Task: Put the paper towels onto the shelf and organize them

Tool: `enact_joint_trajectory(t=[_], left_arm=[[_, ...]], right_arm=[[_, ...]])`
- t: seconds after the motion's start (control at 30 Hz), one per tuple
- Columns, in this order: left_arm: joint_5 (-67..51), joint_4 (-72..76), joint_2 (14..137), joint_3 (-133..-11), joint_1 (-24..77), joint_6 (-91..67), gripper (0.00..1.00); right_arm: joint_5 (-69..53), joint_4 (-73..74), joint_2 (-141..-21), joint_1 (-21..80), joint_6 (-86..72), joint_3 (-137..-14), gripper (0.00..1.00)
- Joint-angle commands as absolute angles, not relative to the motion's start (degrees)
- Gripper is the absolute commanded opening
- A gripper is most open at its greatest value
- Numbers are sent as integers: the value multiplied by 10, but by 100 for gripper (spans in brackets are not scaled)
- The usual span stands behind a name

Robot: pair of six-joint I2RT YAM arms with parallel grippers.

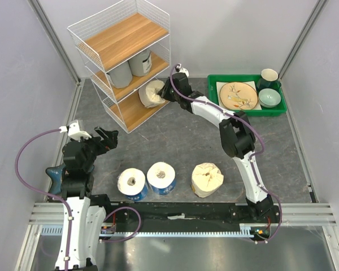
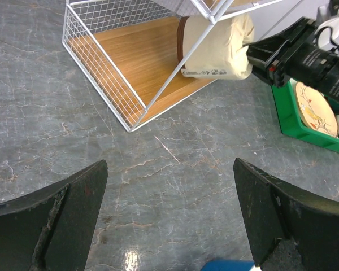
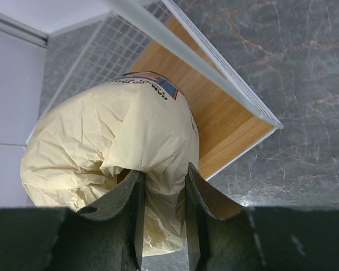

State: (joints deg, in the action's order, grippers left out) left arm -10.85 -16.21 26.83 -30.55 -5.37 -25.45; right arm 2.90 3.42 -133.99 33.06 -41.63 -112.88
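The shelf [image 1: 120,40] stands at the back left, a white wire rack with wooden tiers. Two grey rolls [image 1: 129,68] stand on its middle tier. My right gripper [image 1: 166,92] is shut on a cream roll [image 1: 152,94] at the open end of the bottom tier; in the right wrist view its fingers pinch the roll's [image 3: 130,141] wall at the core. The roll also shows in the left wrist view [image 2: 214,48]. Two blue rolls [image 1: 131,183] [image 1: 161,178] and a second cream roll [image 1: 207,179] stand on the floor in front. My left gripper [image 1: 105,138] is open and empty.
A green tray [image 1: 213,93] at the back right holds a patterned plate [image 1: 238,95], a dark mug [image 1: 268,78] and a pale bowl [image 1: 269,98]. Grey walls close in the sides and back. The arms' mounting rail [image 1: 181,214] runs along the near edge.
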Motion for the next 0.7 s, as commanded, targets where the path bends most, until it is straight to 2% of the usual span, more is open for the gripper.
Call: enact_joint_trajectory(t=[0.0, 0.23, 0.43, 0.67], left_arm=[[-105, -156, 268, -306, -54, -234, 100], [-98, -158, 268, -308, -54, -234, 99], [-98, -161, 265, -308, -54, -234, 100], [-98, -162, 265, -308, -53, -234, 100]], right_arm=[[29, -15, -1336, 337, -422, -1156, 23], [40, -2, -1331, 342, -412, -1150, 24], [46, 13, -1333, 344, -410, -1157, 35], [65, 8, -1317, 343, -414, -1140, 39]])
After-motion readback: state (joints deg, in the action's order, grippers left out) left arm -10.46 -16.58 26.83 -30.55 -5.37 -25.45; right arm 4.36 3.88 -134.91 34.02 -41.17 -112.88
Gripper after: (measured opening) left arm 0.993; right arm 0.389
